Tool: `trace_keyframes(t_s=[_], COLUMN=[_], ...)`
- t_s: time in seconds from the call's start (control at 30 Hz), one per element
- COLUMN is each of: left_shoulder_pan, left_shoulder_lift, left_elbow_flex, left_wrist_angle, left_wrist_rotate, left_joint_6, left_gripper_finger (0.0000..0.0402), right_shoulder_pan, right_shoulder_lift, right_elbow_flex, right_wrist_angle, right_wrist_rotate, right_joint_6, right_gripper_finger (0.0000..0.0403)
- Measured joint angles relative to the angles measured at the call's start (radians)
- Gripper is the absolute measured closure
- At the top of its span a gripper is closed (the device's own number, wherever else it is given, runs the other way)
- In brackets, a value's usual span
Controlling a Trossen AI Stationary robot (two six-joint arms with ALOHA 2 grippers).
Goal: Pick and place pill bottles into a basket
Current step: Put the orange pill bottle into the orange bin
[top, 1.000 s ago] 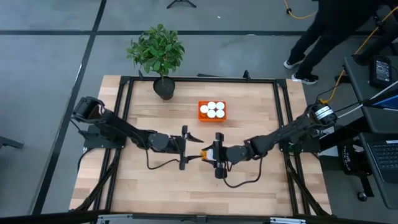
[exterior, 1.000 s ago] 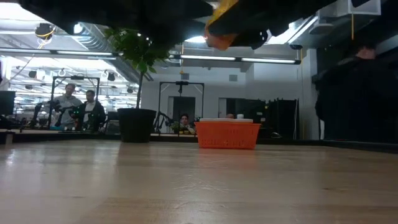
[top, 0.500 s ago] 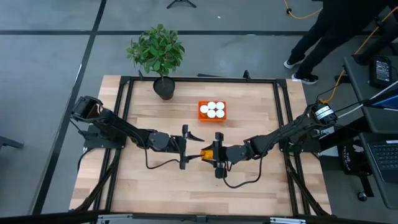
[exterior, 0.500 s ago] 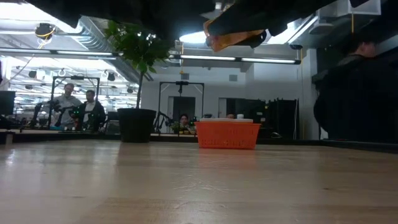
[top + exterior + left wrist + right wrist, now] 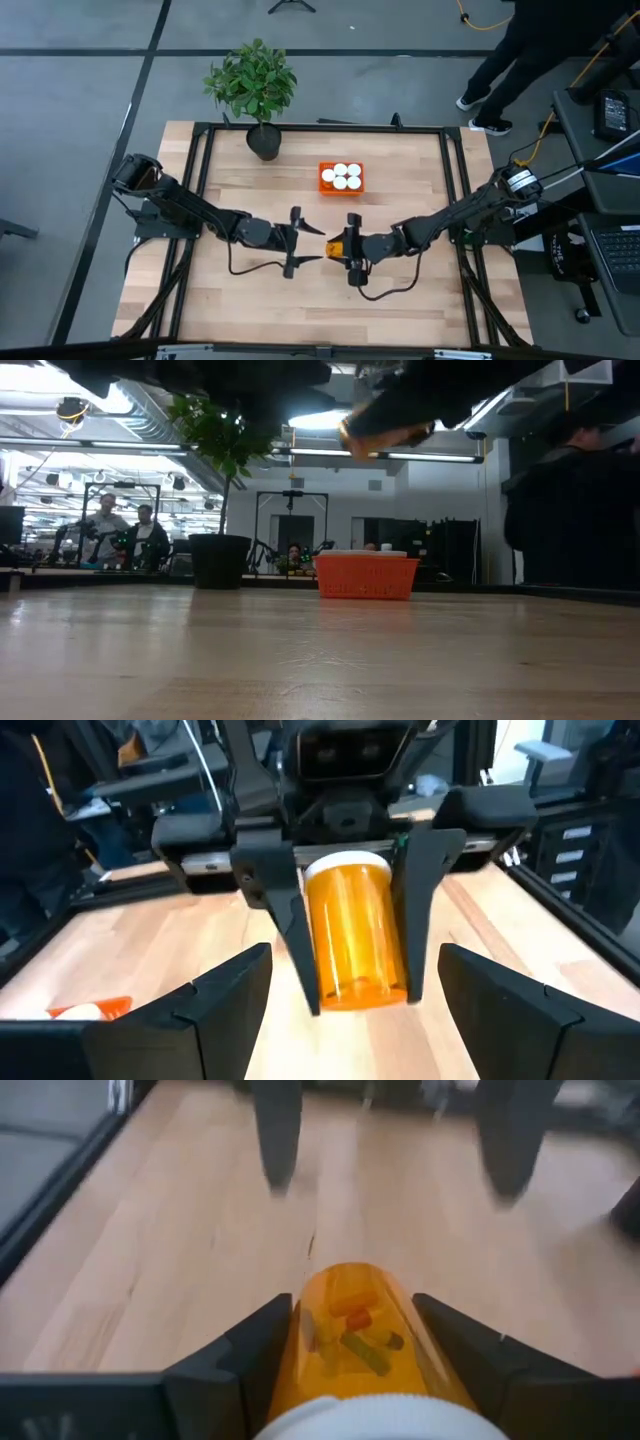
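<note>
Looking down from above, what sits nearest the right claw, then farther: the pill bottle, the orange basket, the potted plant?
1. Pill bottle, clamped in the right gripper, mid-table.
2. Basket, toward the table's far side.
3. Potted plant, far-left edge.

Robotics lab: framed test table (image 5: 250, 300), equipment racks (image 5: 290, 520).

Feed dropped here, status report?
Right gripper shut on pill bottle, mid-table, airborne. Left gripper open, facing it. Basket holds five bottles. Path clear.

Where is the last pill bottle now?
The pill bottle is held in the right gripper, above the table's middle in the high view, facing the open left gripper and in front of the basket.
</note>
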Motion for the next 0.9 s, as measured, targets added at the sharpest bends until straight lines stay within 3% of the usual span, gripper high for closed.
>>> trace_keyframes(t_s=[0.17, 0.4, 0.73, 0.9], left_shoulder_pan=[-0.006, -0.012, -0.012, -0.012], left_shoulder_lift=[0.000, 0.000, 0.000, 0.000], left_elbow_flex=[0.000, 0.000, 0.000, 0.000], left_wrist_angle=[-0.004, -0.005, -0.005, -0.005], left_wrist_rotate=[0.001, 0.001, 0.001, 0.002], left_joint_6=[0.015, 0.026, 0.022, 0.002], left_gripper_finger=[0.0119, 0.0119, 0.0119, 0.0119], right_shoulder_pan=[-0.041, -0.063, -0.063, -0.063], right_shoulder_lift=[0.000, 0.000, 0.000, 0.014], right_elbow_flex=[0.000, 0.000, 0.000, 0.000], right_wrist_angle=[-0.196, -0.463, -0.730, -0.757], right_wrist_rotate=[-0.091, -0.116, -0.144, -0.169], right_joint_6=[0.185, 0.403, 0.596, 0.621], right_gripper_finger=[0.0202, 0.0202, 0.0202, 0.0202])
